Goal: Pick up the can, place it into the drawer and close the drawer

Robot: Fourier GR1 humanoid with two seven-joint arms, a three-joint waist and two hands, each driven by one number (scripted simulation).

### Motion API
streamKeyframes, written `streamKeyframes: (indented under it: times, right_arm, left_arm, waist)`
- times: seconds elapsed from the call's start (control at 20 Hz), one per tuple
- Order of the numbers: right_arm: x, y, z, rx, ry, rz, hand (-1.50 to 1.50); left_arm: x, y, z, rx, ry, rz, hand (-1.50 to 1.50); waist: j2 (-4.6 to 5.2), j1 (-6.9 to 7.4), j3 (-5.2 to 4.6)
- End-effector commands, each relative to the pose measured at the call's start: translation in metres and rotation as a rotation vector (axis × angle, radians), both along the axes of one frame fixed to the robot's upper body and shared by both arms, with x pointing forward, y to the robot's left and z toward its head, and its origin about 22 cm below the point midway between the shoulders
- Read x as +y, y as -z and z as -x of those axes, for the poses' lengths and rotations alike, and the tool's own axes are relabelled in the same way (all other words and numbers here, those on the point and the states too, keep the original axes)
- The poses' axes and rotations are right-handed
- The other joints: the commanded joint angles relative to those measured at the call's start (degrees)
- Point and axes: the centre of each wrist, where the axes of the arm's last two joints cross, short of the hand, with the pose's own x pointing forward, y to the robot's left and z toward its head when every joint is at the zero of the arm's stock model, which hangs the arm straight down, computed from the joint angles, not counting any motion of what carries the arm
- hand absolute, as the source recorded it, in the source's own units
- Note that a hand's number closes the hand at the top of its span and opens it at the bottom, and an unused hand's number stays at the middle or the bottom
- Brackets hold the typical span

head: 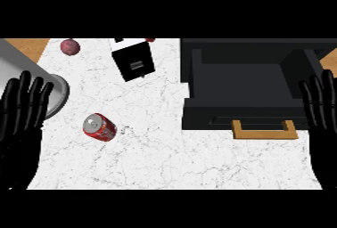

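Both black hands, left (23, 104) and right (320, 104), rest open-fingered; the left should wrap the red metal can (99, 126) squarely across its sides.

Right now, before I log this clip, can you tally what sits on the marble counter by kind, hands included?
Red metal can standing upright: 1
Open black drawer with tan wooden handle: 1
Black rectangular box: 1
Small dark red round fruit: 1
Grey cylindrical object at the left edge: 1
Black robot hands, left hand and right hand, both open: 2
Total: 7
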Motion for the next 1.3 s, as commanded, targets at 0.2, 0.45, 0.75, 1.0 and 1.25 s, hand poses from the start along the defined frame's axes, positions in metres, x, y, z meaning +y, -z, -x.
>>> streamKeyframes:
  times: [0.2,0.45,0.75,1.0,1.25]
  right_arm:
    - [0.005,-0.002,-0.005,-0.024,-0.026,0.005,-1.5]
    - [-0.014,0.033,0.007,0.31,0.094,-0.025,-1.5]
    - [-0.023,0.022,0.021,0.333,0.113,-0.013,-1.5]
    - [-0.023,0.033,0.026,0.328,0.113,-0.019,-1.5]
    - [-0.042,0.039,0.028,0.34,0.126,-0.007,-1.5]
  left_arm:
    - [-0.033,-0.009,-0.007,-0.052,0.791,-0.003,-1.5]
    - [0.026,0.016,-0.012,0.275,0.933,-0.235,-1.5]
    - [0.11,-0.013,-0.041,0.283,0.99,-0.236,-1.5]
    - [0.135,0.014,-0.054,0.357,0.996,-0.218,-1.5]
    - [0.135,-0.004,-0.067,0.355,0.972,-0.209,-1.5]
  waist:
    - [-1.5,-2.95,-0.48]
    - [-1.38,-1.91,-0.28]
    - [-1.86,-0.96,-0.09]
    - [-1.83,-0.72,-0.1]
    - [-1.91,-0.57,-0.07]
